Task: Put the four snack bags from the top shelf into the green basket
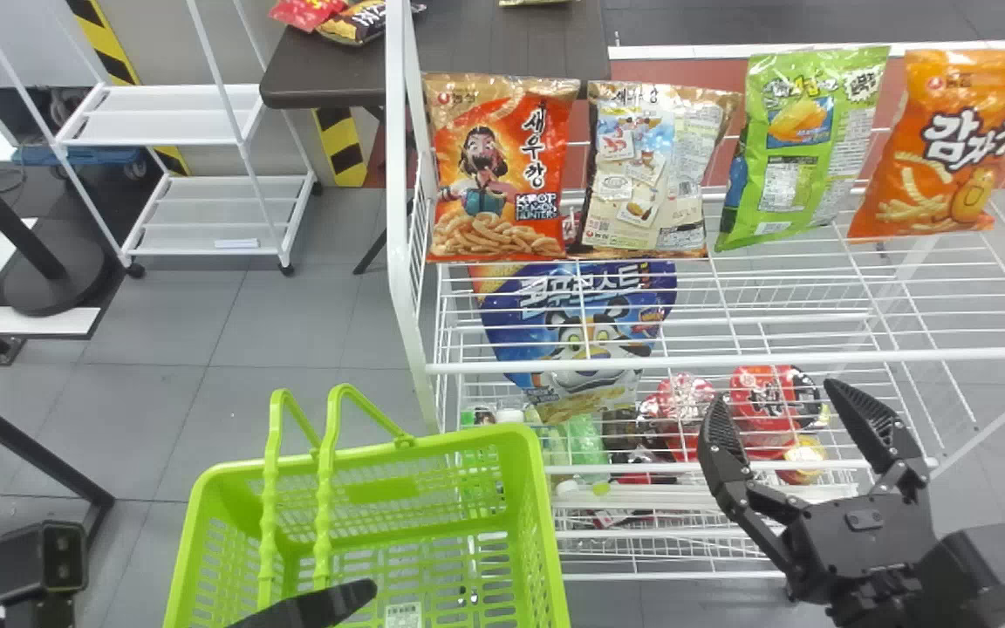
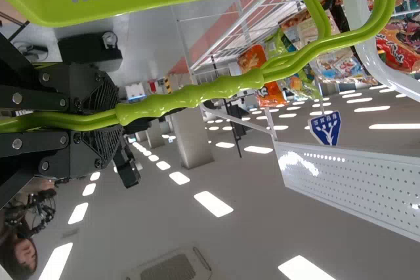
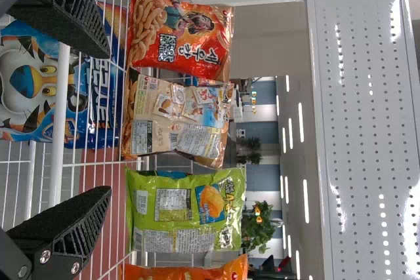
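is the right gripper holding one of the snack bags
No, the right gripper is open, its fingers apart with nothing held between them.

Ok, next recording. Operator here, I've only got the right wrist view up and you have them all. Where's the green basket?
Observer: The green basket is on the robot's left of the right claw, low in the head view.
Operator: Is anything holding it?
Observer: The left claw is shut on its handles.
Operator: And the orange bag at my picture's edge, what's pictured on its lower half?
Observer: The lower half of the orange bag pictures fry-shaped snacks beside a rounded orange figure.
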Controlling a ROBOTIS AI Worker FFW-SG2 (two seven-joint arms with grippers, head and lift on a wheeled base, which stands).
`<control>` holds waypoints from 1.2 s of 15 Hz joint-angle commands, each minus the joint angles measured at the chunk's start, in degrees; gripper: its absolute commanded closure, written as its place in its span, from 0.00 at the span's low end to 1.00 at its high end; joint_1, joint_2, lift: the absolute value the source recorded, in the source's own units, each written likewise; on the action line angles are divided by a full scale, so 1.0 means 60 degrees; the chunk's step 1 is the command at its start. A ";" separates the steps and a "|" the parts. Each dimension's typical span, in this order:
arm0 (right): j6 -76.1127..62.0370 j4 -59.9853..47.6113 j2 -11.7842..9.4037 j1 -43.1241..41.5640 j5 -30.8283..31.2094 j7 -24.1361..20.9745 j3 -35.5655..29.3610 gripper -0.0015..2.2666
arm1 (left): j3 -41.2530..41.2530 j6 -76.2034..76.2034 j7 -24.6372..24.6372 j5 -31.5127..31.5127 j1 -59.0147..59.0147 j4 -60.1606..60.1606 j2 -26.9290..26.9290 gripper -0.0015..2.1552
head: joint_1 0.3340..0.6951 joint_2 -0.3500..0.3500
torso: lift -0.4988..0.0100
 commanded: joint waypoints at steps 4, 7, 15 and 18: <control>0.0024 0.0001 0.0009 -0.0115 -0.0014 0.0000 0.0054 0.04 | -0.0015 0.0000 -0.0095 -0.0035 -0.0146 0.0085 0.0015 1.00 | 1.00 0.58 | 0.98; 0.0171 0.0016 0.0009 -0.0217 0.0000 0.0000 0.0142 0.04 | -0.0001 0.0000 -0.0095 -0.0035 -0.0205 0.0158 0.0030 1.00 | 1.00 0.58 | 0.98; 0.2163 0.0719 0.0009 -0.2004 0.0220 -0.0278 0.1124 0.04 | 0.0014 -0.0029 -0.0095 -0.0035 -0.0263 0.0290 0.0074 1.00 | 1.00 0.65 | 0.98; 0.2807 0.1510 0.0009 -0.3367 0.0088 -0.0571 0.1768 0.04 | 0.0102 -0.0029 -0.0095 -0.0035 -0.0263 0.0334 0.0088 1.00 | 1.00 0.74 | 0.98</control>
